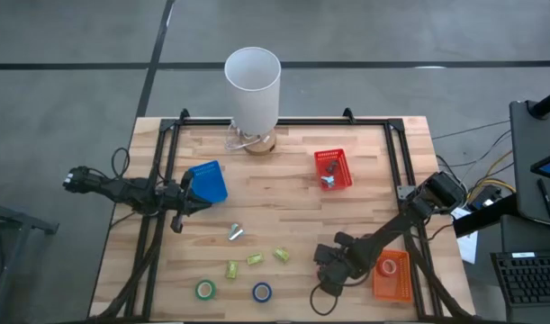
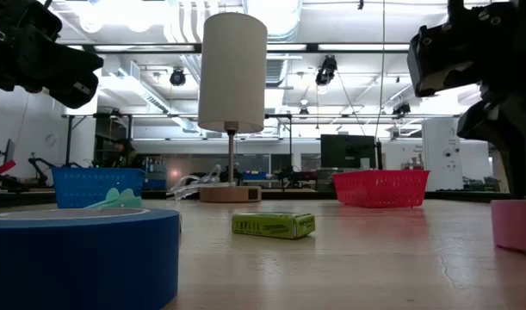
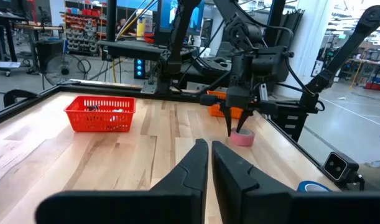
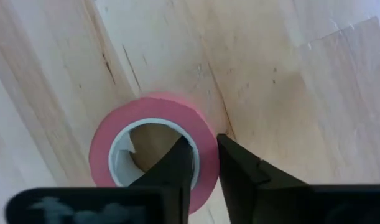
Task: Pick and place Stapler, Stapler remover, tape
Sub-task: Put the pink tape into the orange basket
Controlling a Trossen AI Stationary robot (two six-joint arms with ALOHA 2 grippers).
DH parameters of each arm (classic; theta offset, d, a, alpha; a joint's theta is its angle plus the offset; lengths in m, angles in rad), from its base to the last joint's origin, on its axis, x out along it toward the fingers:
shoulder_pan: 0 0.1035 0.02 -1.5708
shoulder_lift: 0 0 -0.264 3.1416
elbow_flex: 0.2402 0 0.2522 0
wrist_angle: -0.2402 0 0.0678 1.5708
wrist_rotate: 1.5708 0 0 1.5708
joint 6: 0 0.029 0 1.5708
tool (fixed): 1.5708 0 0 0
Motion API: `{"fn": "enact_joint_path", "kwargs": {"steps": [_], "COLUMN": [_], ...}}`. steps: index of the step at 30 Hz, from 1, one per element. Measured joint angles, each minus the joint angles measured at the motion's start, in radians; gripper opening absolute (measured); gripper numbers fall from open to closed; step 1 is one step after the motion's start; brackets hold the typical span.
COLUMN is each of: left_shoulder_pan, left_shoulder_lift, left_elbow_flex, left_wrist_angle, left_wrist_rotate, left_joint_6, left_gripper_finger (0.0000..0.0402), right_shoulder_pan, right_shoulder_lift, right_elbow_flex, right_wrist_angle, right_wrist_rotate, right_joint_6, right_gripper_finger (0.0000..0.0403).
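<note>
Pink tape [image 4: 153,149] lies flat on the tabletop [image 1: 284,202] directly under the right gripper [image 4: 203,162], its hole facing up. The right wrist view shows one finger inside the pale core and the other outside the wall, so the fingers straddle the ring and look nearly closed on it; whether they bear on it firmly yet I cannot tell. Being round, the roll has no long axis, and any pinch across its wall should serve. From the left wrist view the same roll [image 3: 242,137] sits just in front of the orange basket [image 1: 393,274], which is the nearest bin and, I judge, the likely drop.

The left gripper [image 3: 209,163] waits near the blue basket [image 1: 207,183], well apart from the roll, fingers pressed together on nothing.

By count, from above: three tape rolls on the open tabletop, pink under the right gripper, green [image 1: 205,290] and blue [image 1: 262,292] near the front edge, plus what may be a fourth inside the orange basket. Three baskets, red [image 1: 332,168] the third. Three small yellow-green blocks [image 1: 255,260] and one metallic piece [image 1: 235,233].
</note>
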Motion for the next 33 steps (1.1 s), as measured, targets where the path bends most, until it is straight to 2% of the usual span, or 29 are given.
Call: {"fn": "enact_joint_path", "kwargs": {"steps": [3, 7, 17, 24, 33], "left_shoulder_pan": [0.0, 0.0, 0.0, 0.0, 0.0], "left_shoulder_lift": [0.0, 0.0, 0.0, 0.0, 0.0], "left_elbow_flex": [0.0, 0.0, 0.0, 0.0, 0.0], "left_wrist_angle": [0.0, 0.0, 0.0, 0.0, 0.0], "left_wrist_rotate": [0.0, 0.0, 0.0, 0.0, 0.0], "left_joint_6": [0.0, 0.0, 0.0, 0.0, 0.0], "left_gripper_finger": [0.0025, 0.0023, 0.0023, 0.0024, 0.0025], "right_shoulder_pan": [0.0, 0.0, -0.001, 0.035, 0.152], "right_shoulder_lift": [-0.003, -0.031, -0.211, -0.34, -0.406], "right_elbow_flex": [0.006, 0.02, 0.021, 0.02, 0.017], "right_wrist_angle": [-0.01, -0.031, -0.125, -0.279, -0.431], "right_wrist_rotate": [0.0, 0.001, 0.045, 0.109, 0.146], "right_joint_6": [-0.019, -0.037, -0.012, 0.11, 0.313], "right_gripper_finger": [0.0041, 0.0038, 0.0044, 0.0046, 0.0047]}}
